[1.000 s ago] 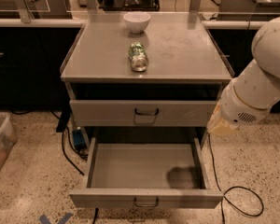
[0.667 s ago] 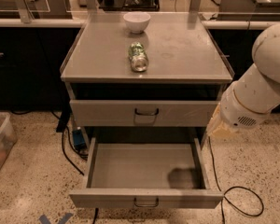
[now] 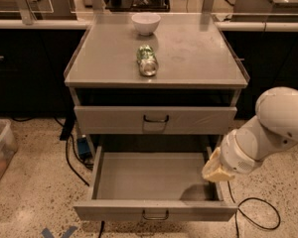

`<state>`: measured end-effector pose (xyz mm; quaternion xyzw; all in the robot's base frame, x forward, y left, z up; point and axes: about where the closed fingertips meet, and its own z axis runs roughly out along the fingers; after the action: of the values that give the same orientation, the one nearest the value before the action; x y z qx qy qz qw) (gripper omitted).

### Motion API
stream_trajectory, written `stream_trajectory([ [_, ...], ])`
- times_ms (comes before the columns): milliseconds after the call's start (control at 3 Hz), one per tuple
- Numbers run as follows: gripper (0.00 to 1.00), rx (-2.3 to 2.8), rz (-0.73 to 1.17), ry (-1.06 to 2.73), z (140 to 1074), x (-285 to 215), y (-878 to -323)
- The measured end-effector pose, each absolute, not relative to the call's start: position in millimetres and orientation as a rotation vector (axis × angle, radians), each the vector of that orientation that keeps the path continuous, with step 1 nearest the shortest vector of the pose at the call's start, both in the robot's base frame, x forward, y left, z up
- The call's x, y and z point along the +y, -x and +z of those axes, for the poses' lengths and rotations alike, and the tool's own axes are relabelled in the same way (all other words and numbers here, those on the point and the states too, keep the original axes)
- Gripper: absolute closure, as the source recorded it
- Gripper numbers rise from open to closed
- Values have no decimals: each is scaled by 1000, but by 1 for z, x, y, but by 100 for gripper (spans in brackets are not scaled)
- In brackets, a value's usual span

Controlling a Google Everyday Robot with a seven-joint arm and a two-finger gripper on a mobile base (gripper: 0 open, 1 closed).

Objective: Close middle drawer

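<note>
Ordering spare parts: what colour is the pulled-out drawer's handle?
Dark handle on the grey middle drawer, camera view; end effector by its right side.

Can point(image 3: 147, 60): we read no words on its label.
Pincer point(image 3: 217, 170): at the middle drawer point(image 3: 114, 211)'s right wall; we read no marks on either.

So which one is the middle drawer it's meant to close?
Find the grey cabinet with a white bowl and a can on top. Below the top drawer, the middle drawer is the one pulled far out and empty, with the robot's gripper at its right edge.
</note>
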<state>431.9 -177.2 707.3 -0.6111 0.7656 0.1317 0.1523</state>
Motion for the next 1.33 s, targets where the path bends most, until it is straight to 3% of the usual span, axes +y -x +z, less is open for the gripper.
stream_trajectory([
  [333, 100, 2200, 519, 1758, 662, -169, -415],
  [1333, 100, 2199, 442, 1745, 643, -161, -410],
])
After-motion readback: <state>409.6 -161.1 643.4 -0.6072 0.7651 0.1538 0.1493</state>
